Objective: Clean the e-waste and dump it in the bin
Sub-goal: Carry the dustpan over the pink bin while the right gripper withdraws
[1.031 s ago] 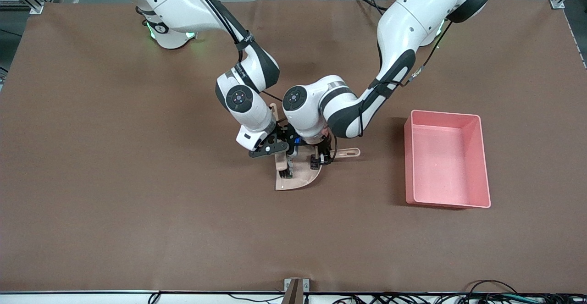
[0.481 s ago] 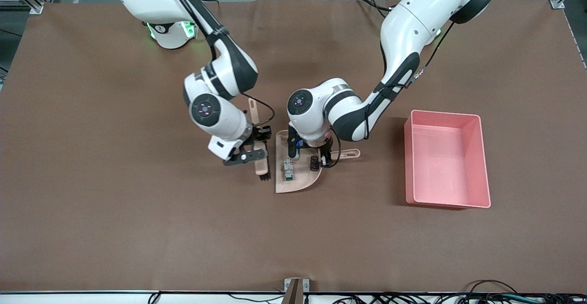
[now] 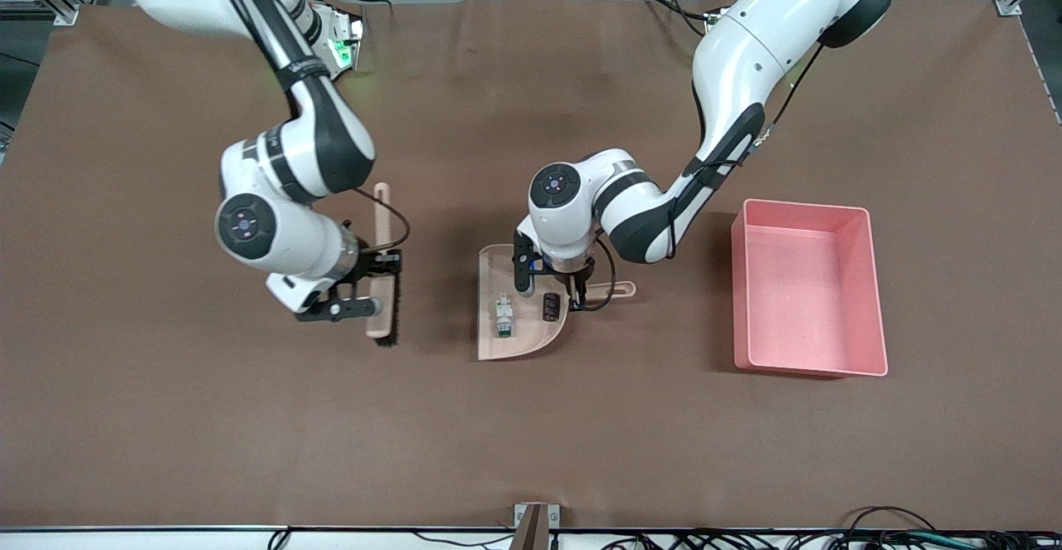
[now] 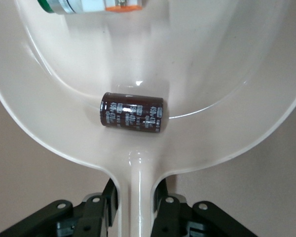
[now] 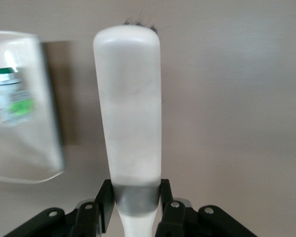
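E-waste, white block (image 3: 503, 316) and dark cylinder (image 3: 550, 306), sits in dustpan (image 3: 523, 345) mid-table. Left gripper (image 3: 578, 288) clamped on dustpan handle, ready for bin (image 3: 873, 284) toward left arm's end. Right gripper (image 3: 362, 288) clamps brush (image 3: 382, 272), moving clear.

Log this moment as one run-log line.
left claw: shut on dustpan handle | e-waste: in dustpan | right claw: shut on brush | bin: waiting

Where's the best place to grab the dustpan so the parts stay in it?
By its narrow handle, from above, as the left gripper does now. The dustpan lies flat with the white block and the dark cylinder in its scoop; keep it level.
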